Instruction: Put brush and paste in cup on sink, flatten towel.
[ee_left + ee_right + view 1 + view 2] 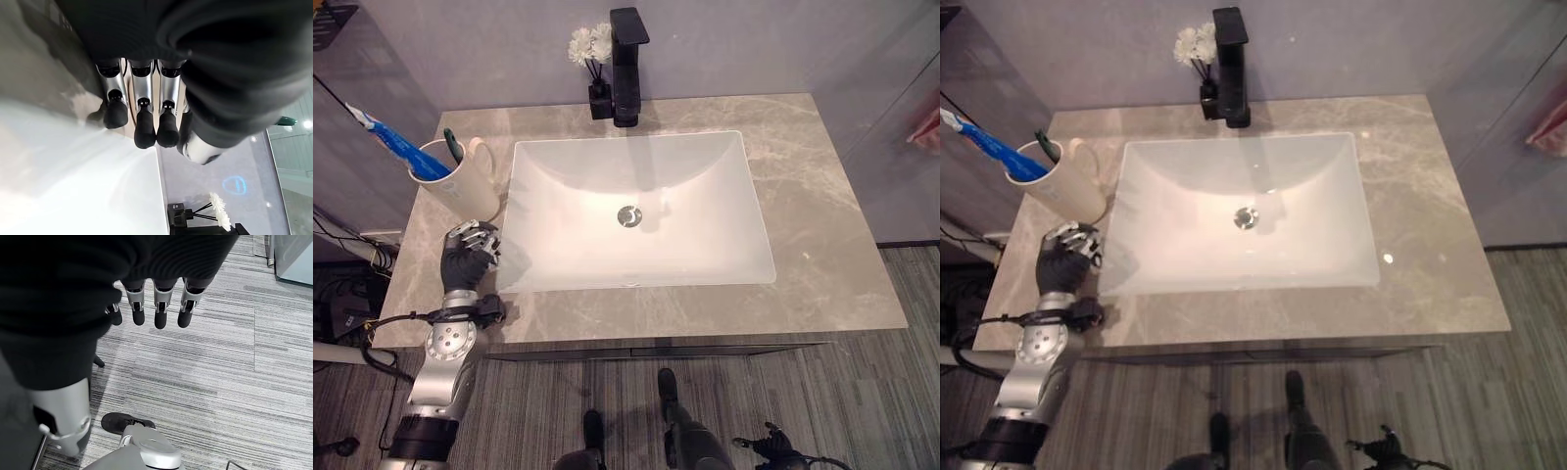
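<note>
A cream cup (465, 186) with a handle stands on the stone counter (822, 215) to the left of the white sink (558, 166). A blue toothpaste tube (401, 147) and a dark green toothbrush (453, 147) stick out of the cup. My left hand (468, 257) rests just in front of the cup, close to the sink's left rim. Its fingers (144, 122) are curled shut and hold nothing. My right hand hangs low over the carpet with its fingers (161, 308) straight and empty.
A black faucet (628, 64) stands behind the sink, with a small vase of white flowers (590, 44) beside it. A pink cloth (925, 127) hangs at the far right edge. The counter's front edge drops to grey striped carpet (234, 382).
</note>
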Controlling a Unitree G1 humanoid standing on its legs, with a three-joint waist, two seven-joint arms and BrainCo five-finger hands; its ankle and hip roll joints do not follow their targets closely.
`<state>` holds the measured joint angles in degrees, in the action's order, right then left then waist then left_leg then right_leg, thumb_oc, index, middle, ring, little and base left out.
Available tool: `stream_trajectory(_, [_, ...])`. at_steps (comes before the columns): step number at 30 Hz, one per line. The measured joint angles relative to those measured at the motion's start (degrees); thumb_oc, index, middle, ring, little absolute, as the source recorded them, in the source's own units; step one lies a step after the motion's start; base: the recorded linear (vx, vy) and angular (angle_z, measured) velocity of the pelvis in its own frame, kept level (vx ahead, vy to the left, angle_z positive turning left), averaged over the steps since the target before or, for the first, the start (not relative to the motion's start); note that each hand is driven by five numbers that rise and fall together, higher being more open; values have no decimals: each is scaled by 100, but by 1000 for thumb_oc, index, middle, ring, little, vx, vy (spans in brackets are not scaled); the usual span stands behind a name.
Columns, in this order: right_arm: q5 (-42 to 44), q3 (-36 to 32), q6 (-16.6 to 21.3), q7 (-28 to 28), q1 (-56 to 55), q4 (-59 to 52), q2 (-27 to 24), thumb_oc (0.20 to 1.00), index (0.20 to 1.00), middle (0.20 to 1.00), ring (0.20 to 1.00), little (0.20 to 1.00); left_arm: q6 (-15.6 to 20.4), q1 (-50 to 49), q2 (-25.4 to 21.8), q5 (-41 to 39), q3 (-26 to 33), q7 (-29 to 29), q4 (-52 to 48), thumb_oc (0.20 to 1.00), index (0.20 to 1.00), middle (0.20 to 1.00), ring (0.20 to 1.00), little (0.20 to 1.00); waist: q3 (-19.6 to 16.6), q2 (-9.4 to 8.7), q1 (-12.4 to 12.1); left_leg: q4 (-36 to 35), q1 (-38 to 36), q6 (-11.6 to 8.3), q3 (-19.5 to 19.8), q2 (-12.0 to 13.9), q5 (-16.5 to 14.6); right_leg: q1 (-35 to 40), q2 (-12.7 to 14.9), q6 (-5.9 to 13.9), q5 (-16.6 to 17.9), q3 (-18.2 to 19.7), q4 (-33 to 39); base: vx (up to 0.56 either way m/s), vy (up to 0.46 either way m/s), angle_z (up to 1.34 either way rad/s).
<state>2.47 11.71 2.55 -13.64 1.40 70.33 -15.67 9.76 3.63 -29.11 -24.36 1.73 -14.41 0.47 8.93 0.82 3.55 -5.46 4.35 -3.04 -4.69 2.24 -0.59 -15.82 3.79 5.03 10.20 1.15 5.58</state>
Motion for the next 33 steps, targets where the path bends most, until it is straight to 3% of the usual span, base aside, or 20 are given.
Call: stream_trajectory(33, [-99,3,3,20,-9,-55,-44,1000,1000,1000,1000,1000,5,553,-483,-39,254,-94,790,200,200,200,200,200,-28,33,35,24,155,-34,-177,9,22,-239,-51,-27,100,155,-43,3,0,-2])
